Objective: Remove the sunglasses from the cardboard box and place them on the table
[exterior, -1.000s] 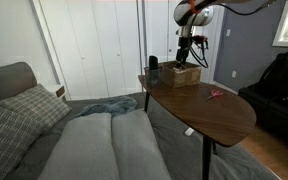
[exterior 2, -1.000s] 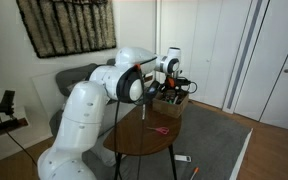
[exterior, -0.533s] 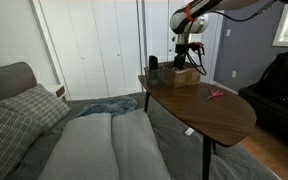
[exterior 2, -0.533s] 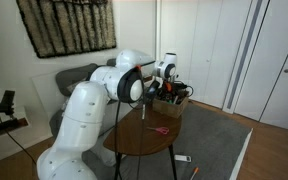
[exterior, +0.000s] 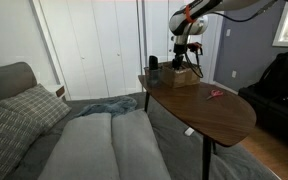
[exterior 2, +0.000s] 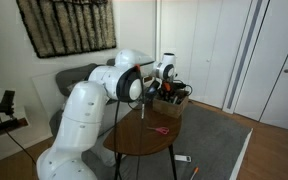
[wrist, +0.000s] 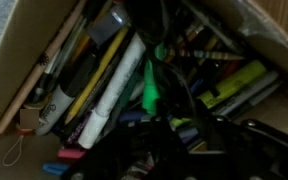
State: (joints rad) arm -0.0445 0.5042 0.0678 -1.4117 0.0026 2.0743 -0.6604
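The cardboard box (exterior: 181,77) (exterior 2: 172,103) stands at the far end of the table (exterior: 209,112) (exterior 2: 144,140). My gripper (exterior: 185,63) (exterior 2: 169,90) reaches down into it from above. In the wrist view the box wall (wrist: 24,70) frames a heap of pens and markers. A thin dark curved piece (wrist: 172,75), seemingly the sunglasses, runs over them toward my gripper (wrist: 184,140). The dark fingers (wrist: 144,150) blend into the clutter, so their gap and any hold are unclear.
A small red item (exterior: 215,94) (exterior 2: 161,130) lies on the table top near the box. A black cylinder (exterior: 153,67) stands beside the box. A grey sofa with cushions (exterior: 74,130) sits by the table. A green marker (wrist: 149,90) lies among the pens.
My gripper has come down from just above the box into it. The box and the red item have not moved.
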